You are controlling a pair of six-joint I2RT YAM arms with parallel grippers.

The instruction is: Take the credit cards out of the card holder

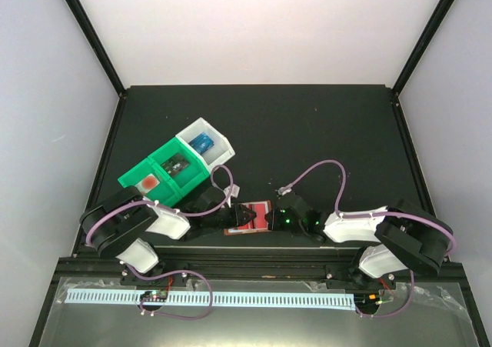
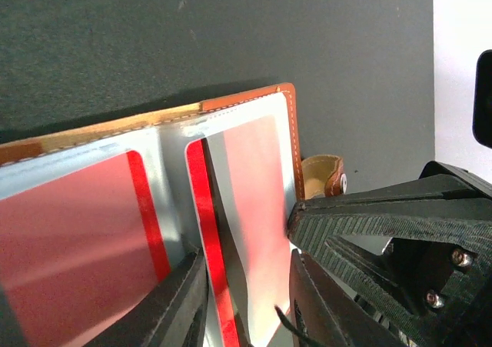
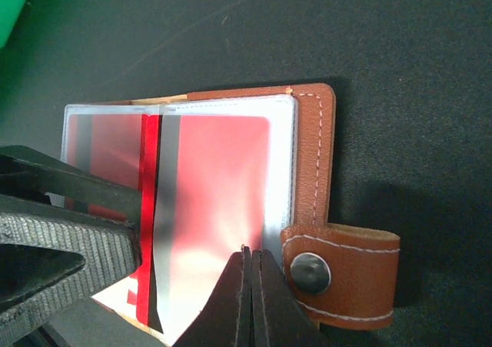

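The brown card holder (image 1: 261, 208) lies open near the table's front, between my two grippers. Its leather edge (image 2: 246, 101) and its clear pockets (image 3: 311, 147) show red cards inside. One red card (image 2: 201, 208) has a bright edge lifted out of the middle pocket (image 3: 146, 178). My left gripper (image 1: 244, 214) is open, its jaws straddling that red edge (image 2: 246, 258). My right gripper (image 1: 277, 218) is shut, its tips pressed on the right pocket (image 3: 247, 255) beside the snap strap (image 3: 338, 274). A blue card (image 1: 202, 141) and a dark card (image 1: 177, 165) lie in the bin tray.
The green-and-white bin tray (image 1: 223, 143) stands behind the left arm, with a red item (image 1: 147, 182) in its leftmost bin. Purple cables loop over both arms. The left gripper's finger (image 3: 77, 239) and the right gripper's finger (image 2: 361, 216) crowd the holder's sides.
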